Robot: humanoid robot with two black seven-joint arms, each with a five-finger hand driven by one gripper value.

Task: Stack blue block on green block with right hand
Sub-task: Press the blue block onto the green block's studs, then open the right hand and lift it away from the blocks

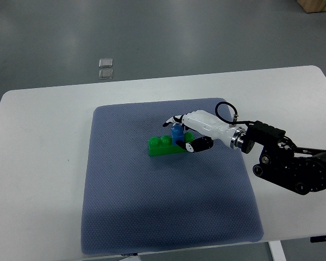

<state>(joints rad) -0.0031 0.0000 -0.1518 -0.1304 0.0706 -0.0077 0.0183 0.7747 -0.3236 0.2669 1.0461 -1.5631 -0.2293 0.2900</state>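
Where the right arm [293,163] enters from the picture's right edge, its black jointed links lie over the white table [38,163], and the white forearm shell reaches leftward onto the blue-grey mat [130,217]. The right hand [182,133] sits near the mat's upper middle. Its fingers [171,120] curl over the top of the blue block [177,132], and the black-tipped thumb [198,145] closes in from the near side, so the hand grips the blue block.

The blue block is just right of the green block's middle, above or on it; whether the two are seated together cannot be told, as the hand covers the join. The green block lies long-side across the mat, slightly tilted, with two round studs showing on its free left part.

A black cable [224,109] loops up from the wrist. On the grey floor beyond the table's far edge, two small pale squares [105,67] lie one just behind the other. The left arm does not show.
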